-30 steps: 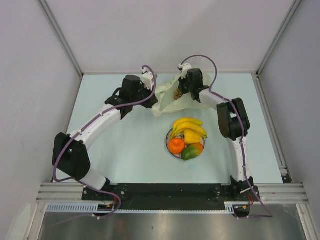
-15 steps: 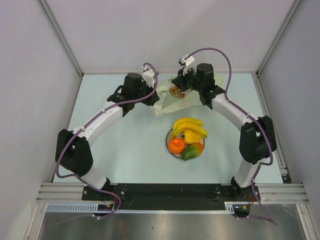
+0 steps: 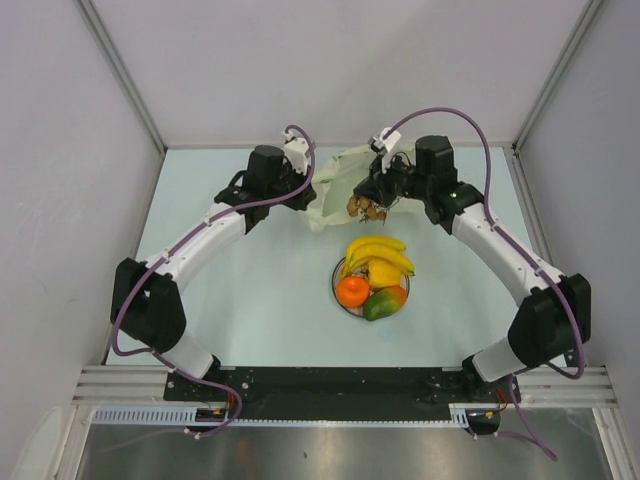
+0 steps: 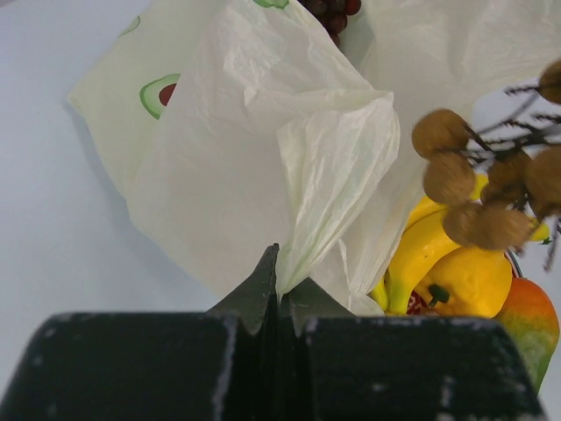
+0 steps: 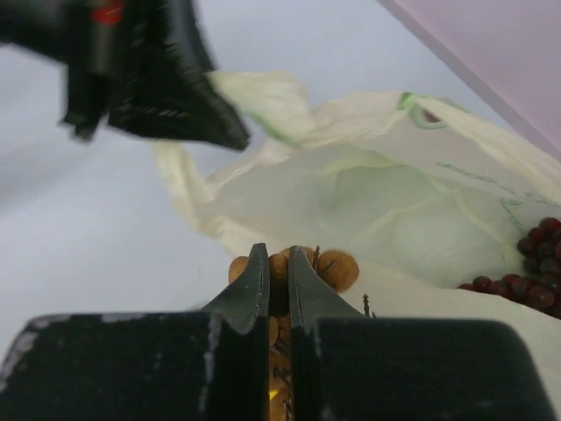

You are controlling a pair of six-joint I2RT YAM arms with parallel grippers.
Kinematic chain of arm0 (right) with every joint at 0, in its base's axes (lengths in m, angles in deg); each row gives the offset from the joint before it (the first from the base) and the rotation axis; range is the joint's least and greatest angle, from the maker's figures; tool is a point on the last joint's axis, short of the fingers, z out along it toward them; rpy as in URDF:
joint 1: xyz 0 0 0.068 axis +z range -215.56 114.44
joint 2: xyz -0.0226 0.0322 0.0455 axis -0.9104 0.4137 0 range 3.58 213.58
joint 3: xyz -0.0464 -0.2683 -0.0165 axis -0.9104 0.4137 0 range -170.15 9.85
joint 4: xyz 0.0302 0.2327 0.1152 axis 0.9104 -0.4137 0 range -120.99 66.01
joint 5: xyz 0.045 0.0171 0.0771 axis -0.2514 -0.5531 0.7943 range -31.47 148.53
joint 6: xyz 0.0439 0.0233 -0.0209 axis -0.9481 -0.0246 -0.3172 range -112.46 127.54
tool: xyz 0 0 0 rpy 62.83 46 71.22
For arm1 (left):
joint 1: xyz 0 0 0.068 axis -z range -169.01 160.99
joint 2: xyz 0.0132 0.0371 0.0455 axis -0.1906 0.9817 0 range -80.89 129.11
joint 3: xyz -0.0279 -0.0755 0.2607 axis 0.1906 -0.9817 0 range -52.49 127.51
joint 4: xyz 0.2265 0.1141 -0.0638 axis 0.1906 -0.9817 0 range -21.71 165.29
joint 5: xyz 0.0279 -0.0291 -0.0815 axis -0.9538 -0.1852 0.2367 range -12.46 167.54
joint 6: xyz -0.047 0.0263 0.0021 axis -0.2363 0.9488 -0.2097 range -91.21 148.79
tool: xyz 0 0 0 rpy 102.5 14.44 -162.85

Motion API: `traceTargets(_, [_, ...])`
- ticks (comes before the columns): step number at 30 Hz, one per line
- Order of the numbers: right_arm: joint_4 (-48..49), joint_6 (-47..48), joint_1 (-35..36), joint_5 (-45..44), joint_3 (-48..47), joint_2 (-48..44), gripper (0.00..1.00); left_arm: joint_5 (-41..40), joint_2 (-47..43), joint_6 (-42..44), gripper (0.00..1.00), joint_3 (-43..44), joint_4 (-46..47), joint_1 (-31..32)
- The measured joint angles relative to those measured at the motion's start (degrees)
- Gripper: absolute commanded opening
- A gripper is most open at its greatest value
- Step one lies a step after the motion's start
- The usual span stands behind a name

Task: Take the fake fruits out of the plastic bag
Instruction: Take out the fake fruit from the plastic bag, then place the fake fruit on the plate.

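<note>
And here we have the right end effector (image 5: pixel 276 256) pressed almost together on the brown cluster (image 3: pixel 366 207), pinching it up among its twigs while the round brown balls dangle free just outside the plastic bag (image 4: pixel 263 149). On the other side, the left end effector (image 4: pixel 278 267) is clamped tight on a fold at the bag's edge, and in the right wrist view the mouth stands open toward us. Now for the relation that matters. From overhead, the plate (image 3: pixel 335 283) lies almost straight back from the cluster toward the arm bases, near but not under it. The cluster hangs over the bag's near edge, just beyond the plate's far rim. That plate is crowded, with the banana bunch (image 3: pixel 378 250) across the far side, the orange (image 3: pixel 352 291), the yellow fruit (image 3: pixel 384 272) and the mango (image 3: pixel 381 303) behind it. We judge the drop needs a short pull toward the bases and a gentle lowering. The bananas sit first in the path, so the cluster may well end up on top of them or roll onto the bench (image 3: pixel 250 290). Inside the bag we spot the grape bunch (image 5: pixel 536 263), off to the right of the right end effector and cut by the frame edge, so we cannot tell how its long axis lies. The right arm is clearly the nearer one for it, and the left has its grip taken up with the bag.
</note>
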Motion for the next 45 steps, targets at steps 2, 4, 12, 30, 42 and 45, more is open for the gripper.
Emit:
traceTargets(2, [-3.98,3.15,0.00,3.93,0.76,-2.62,0.00,-0.04,0.00,0.09,0.00,0.00,0.00,0.00])
traceTargets(4, [-8.83,7.50,0.04,7.63,1.49,-4.50,0.00,-0.07,0.00,0.09,0.00,0.00,0.00,-0.02])
traceTargets(12, [-22.67,14.93,0.33,15.26,8.04,-6.21,0.00,-0.02,0.00,0.09,0.00,0.00,0.02,0.00])
traceTargets(30, [-8.85,-4.39,3.30,20.39,23.89,-13.25,0.00,0.28,0.02,0.09,0.00,-0.98,-1.01,0.00])
traceTargets(42, [3.13,-16.57,3.34,22.40,29.53,-12.52,0.00,1.73,2.40,-1.03,0.00,-1.55,-0.83,0.00])
traceTargets(45, [5.95,-18.18,3.30,22.38,30.88,-11.87,0.01,1.73,3.48,-1.03,0.00,-1.40,-0.92,0.00])
